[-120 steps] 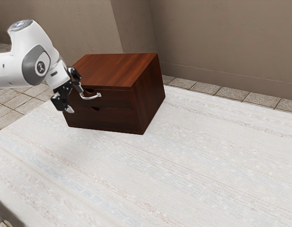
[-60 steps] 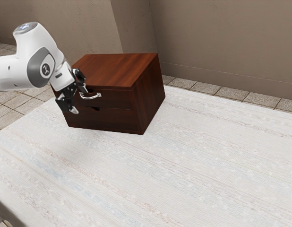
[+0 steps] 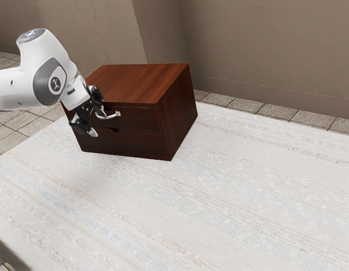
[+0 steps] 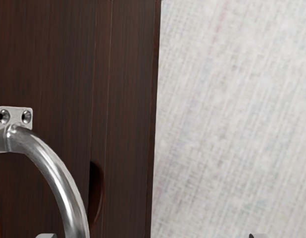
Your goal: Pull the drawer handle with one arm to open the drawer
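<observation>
A dark wooden cabinet [image 3: 143, 84] with two drawers stands on the pale table. The top drawer's front [image 3: 135, 117] looks flush with the body and carries a curved silver handle [image 3: 108, 115]. My gripper [image 3: 98, 119] is open at the handle's end on the exterior view's left, one finger above that end and one below, neither closed on it. In the wrist view the handle [image 4: 49, 168] arcs from its screwed mounting plate [image 4: 13, 119] close by one fingertip [image 4: 46, 235]. The drawer front [image 4: 74, 74] lies right behind it.
The lower drawer has a small notch grip [image 3: 113, 130]. Pale woven table surface [image 3: 219, 192] spreads widely in front of and to the right of the cabinet. A tiled floor [image 3: 16, 121] and beige walls lie behind.
My hand has moved right and slightly down toward the cabinet, bringing the open fingers around the handle's end. The drawer has not moved.
</observation>
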